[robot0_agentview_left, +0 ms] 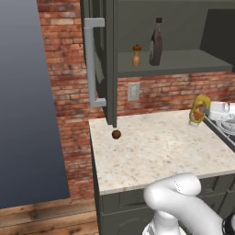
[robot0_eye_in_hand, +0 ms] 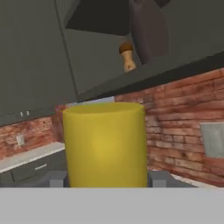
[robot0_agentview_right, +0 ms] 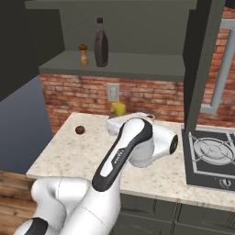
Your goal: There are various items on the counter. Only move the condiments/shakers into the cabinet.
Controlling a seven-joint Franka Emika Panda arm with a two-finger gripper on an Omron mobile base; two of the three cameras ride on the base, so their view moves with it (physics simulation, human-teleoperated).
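Note:
My gripper (robot0_eye_in_hand: 107, 180) is shut on the yellow squeeze bottle (robot0_eye_in_hand: 105, 144), which sits between the two fingertips (robot0_eye_in_hand: 57, 178). In the left base view the bottle (robot0_agentview_left: 200, 110) hangs tilted above the counter (robot0_agentview_left: 156, 151) at its right side, held by the gripper (robot0_agentview_left: 212, 110). From the right base view, the bottle (robot0_agentview_right: 117, 109) peeks over the arm. The wooden shaker (robot0_agentview_left: 136, 55) and the tall dark bottle (robot0_agentview_left: 156, 43) stand on the shelf of the open cabinet (robot0_agentview_left: 183, 62). The small brown ball (robot0_agentview_left: 116, 134) lies on the counter near its left back corner.
The cabinet door (robot0_agentview_left: 102, 55) with its light-grey bar handle (robot0_agentview_left: 93, 62) stands open over the counter's left edge. A stove top (robot0_agentview_right: 210, 156) borders the counter on the right. A wall outlet (robot0_agentview_left: 133, 91) is set in the brick wall.

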